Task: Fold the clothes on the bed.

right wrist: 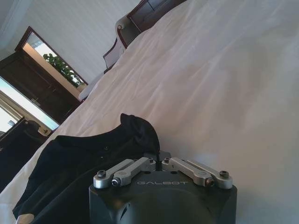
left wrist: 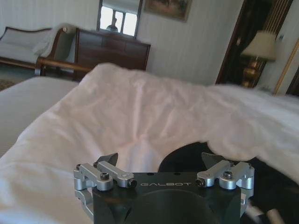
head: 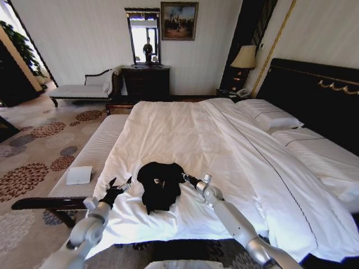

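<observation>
The black T-shirt [head: 160, 185] lies bunched on the near part of the bed [head: 185, 140], between the two tools.

In the head view, the left tool [head: 120, 185] sits just left of the shirt with its fingers spread, and the right tool [head: 185, 178] is at the shirt's right edge. The right wrist view adds what the head view cannot settle: the right tool [right wrist: 158, 157] has its fingers pressed together on a raised fold of the black fabric [right wrist: 84, 163]. The left wrist view shows the left tool [left wrist: 159, 161] wide apart over the white duvet [left wrist: 140, 112], the shirt [left wrist: 187, 158] just beyond it.
</observation>
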Tool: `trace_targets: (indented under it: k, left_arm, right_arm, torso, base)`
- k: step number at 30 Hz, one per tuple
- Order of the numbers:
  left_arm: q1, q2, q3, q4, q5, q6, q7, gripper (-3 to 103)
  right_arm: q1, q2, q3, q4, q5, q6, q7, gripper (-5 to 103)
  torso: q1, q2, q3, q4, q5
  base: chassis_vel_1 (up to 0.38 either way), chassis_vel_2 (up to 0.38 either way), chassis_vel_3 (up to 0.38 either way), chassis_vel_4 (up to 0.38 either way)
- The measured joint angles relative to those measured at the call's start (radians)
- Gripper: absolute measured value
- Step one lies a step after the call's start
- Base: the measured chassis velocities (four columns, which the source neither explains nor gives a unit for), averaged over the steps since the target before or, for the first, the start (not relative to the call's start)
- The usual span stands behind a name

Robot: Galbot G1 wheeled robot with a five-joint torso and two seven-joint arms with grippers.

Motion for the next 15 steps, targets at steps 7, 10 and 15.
trace_targets:
  k: [7,10,15]
  left_arm:
    - [-0.209,0.006,0.135,0.145,-0.060,0.022,-0.022,100]
    - [-0.262,0.002,0.181,0.186,-0.076,0.025,-0.025,100]
    - [-0.332,-0.027,0.258,0.250,-0.100,0.042,-0.039,100]
  right_arm:
    - [-0.015,-0.001,0.012,0.006,0.001,0.000,0.001,1]
    - [-0.016,-0.001,0.014,0.006,0.001,0.000,0.002,1]
    - [-0.010,0.003,0.016,0.005,0.008,0.000,0.005,1]
  torso:
    - [0.000,0.000,0.000,0.0000,0.0003]
    - [0.000,0.000,0.000,-0.0001,0.0003]
    - [0.000,0.000,0.000,0.0001,0.0002]
  base:
    - [0.000,0.000,0.000,0.000]
    - [0.000,0.000,0.000,0.000]
    - [0.000,0.000,0.000,0.000]
